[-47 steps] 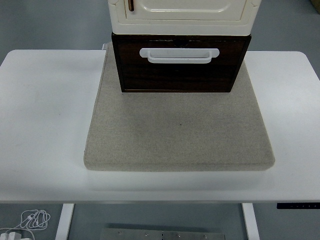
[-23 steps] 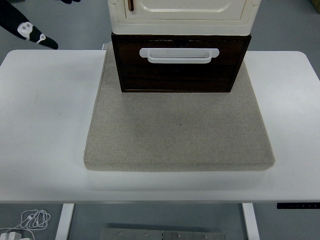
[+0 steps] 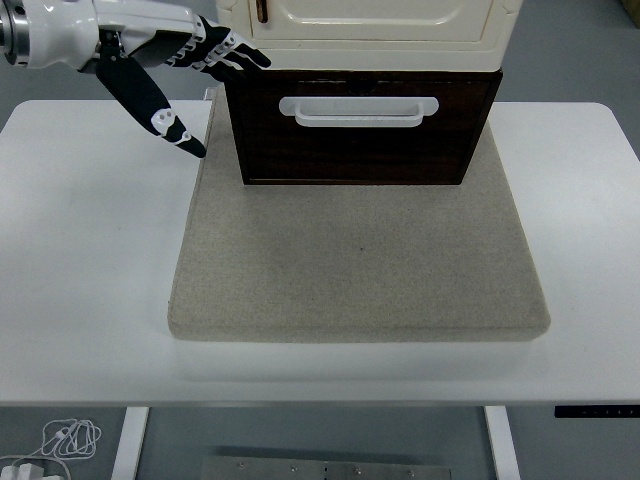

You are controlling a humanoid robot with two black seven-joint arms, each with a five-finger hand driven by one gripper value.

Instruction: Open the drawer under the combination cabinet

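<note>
A dark brown drawer [image 3: 360, 140] with a white handle [image 3: 359, 110] sits closed at the bottom of the cream cabinet [image 3: 365, 25], at the back of a beige mat [image 3: 355, 270]. My left hand [image 3: 185, 75] reaches in from the upper left with its fingers [image 3: 235, 55] spread, holding nothing. Its fingertips lie near the drawer's upper left corner, and the thumb [image 3: 160, 110] points down over the mat's left edge. The right hand does not show.
The white table [image 3: 80, 250] carries the mat and cabinet. A white cable [image 3: 65, 438] lies on the floor at the lower left.
My left hand has come in from the upper left edge, moving right and down towards the drawer's left corner. The drawer has stayed closed.
</note>
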